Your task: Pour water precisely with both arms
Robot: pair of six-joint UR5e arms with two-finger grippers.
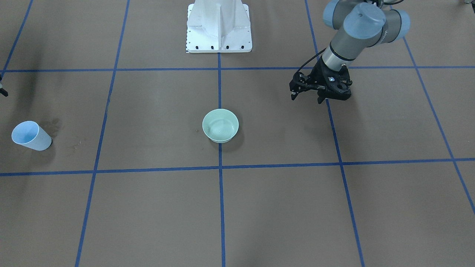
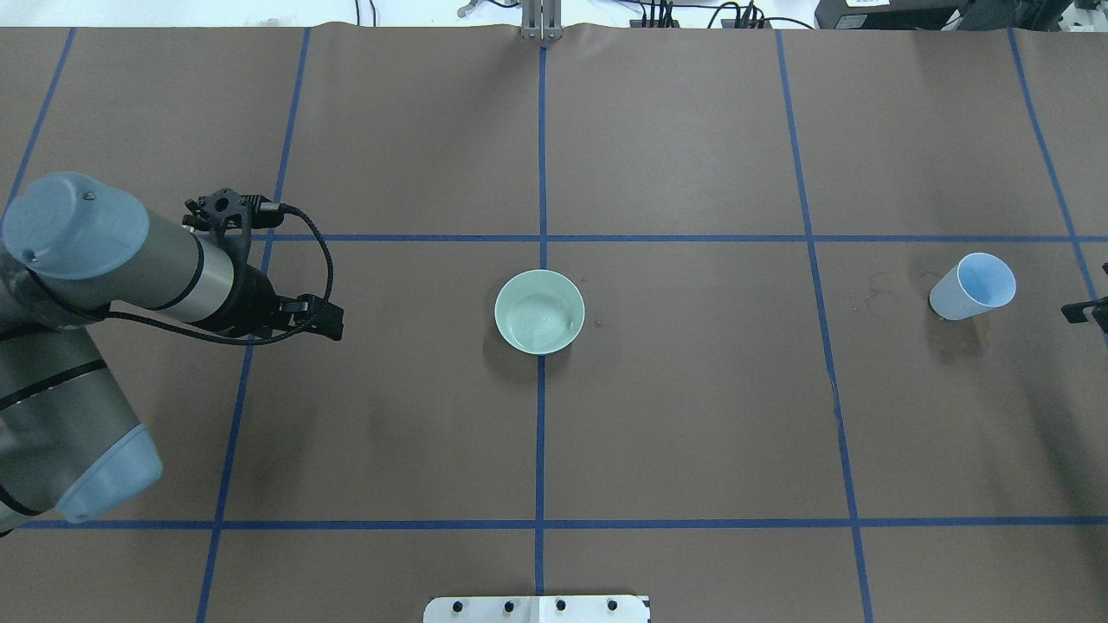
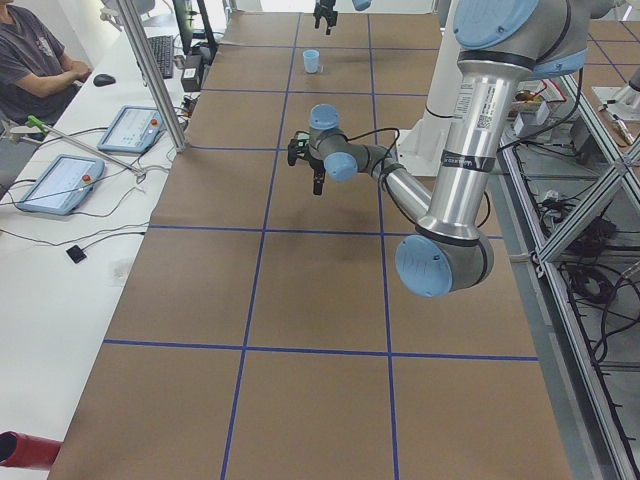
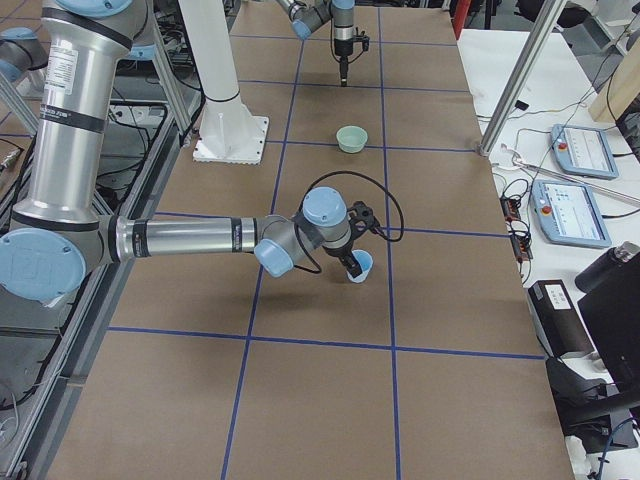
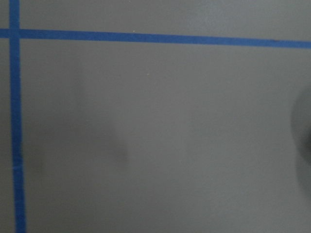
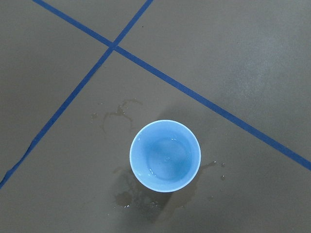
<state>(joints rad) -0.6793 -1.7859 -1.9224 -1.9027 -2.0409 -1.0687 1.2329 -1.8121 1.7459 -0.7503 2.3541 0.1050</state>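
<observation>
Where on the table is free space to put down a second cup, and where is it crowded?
Free: the patch between the green bowl and the blue cup, and the row nearest the white pedestal. Crowded: around the cup, with wet stains and the right end effector close by.

The table (image 2: 692, 415) is dull brown, ruled into large squares by blue tape lines (image 2: 541, 433). The bowl (image 2: 539, 311) is pale mint green, and the cup (image 2: 971, 287), well apart from the bowl, is light blue and ringed by darker wet blotches (image 6: 131, 196). The left arm (image 2: 112, 260) is grey and silver with light blue caps, its tool (image 2: 329, 322) is black, and the pedestal (image 1: 219, 27) is white.
</observation>
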